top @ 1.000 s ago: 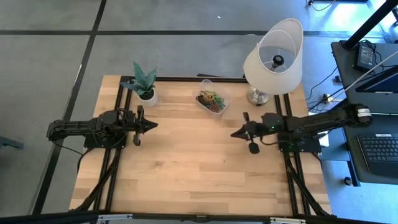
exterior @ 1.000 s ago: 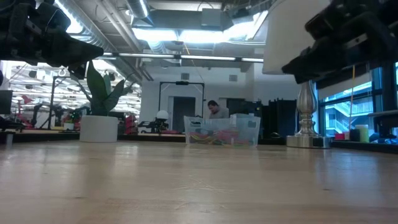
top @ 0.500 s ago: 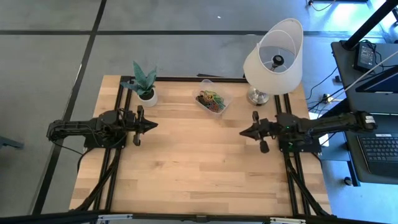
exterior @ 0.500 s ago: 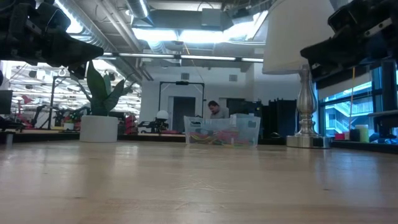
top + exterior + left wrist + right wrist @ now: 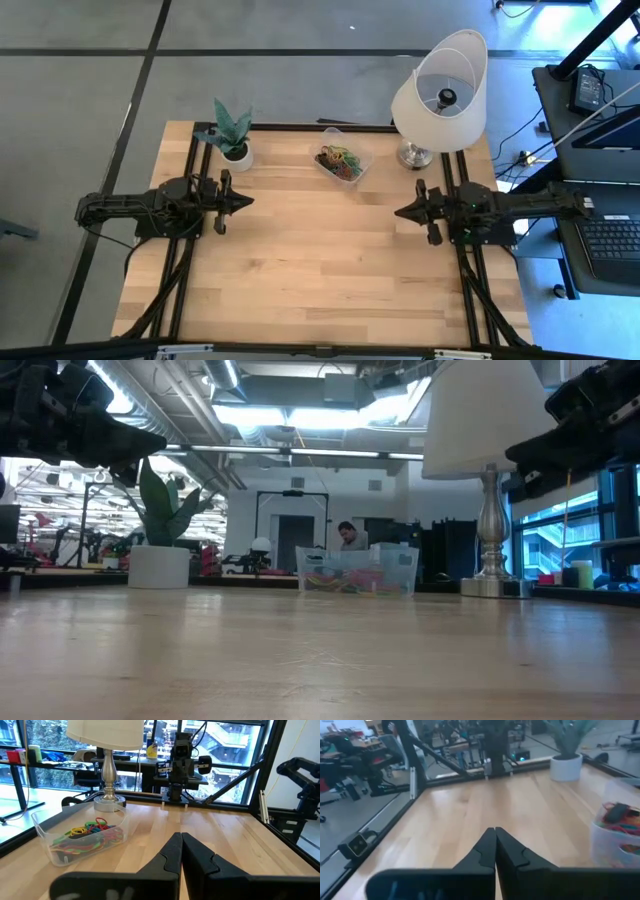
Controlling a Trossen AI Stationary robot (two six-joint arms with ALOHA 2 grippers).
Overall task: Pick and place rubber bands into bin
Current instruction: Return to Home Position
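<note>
The clear bin (image 5: 343, 162) stands on its flat bottom near the table's far edge, between plant pot and lamp; it also shows in the low view (image 5: 357, 571) and both wrist views (image 5: 80, 837) (image 5: 616, 840). The rubber bands (image 5: 339, 160) (image 5: 90, 831) lie heaped inside it, green, red, yellow, orange. My left gripper (image 5: 248, 200) (image 5: 181, 840) hovers shut at the table's left side, pointing right. My right gripper (image 5: 399, 212) (image 5: 495, 834) hovers shut at the right side, pointing left. Both are empty.
A white-shaded lamp (image 5: 440, 95) on a metal base stands at the far right corner. A small white plant pot (image 5: 236, 152) stands far left. The wooden tabletop (image 5: 320, 260) stretches bare between the arms and toward the near edge. A person (image 5: 350, 537) shows in the room behind.
My right gripper has drawn back toward the table's right edge, staying shut. The left arm, the bin and the bands have kept still.
</note>
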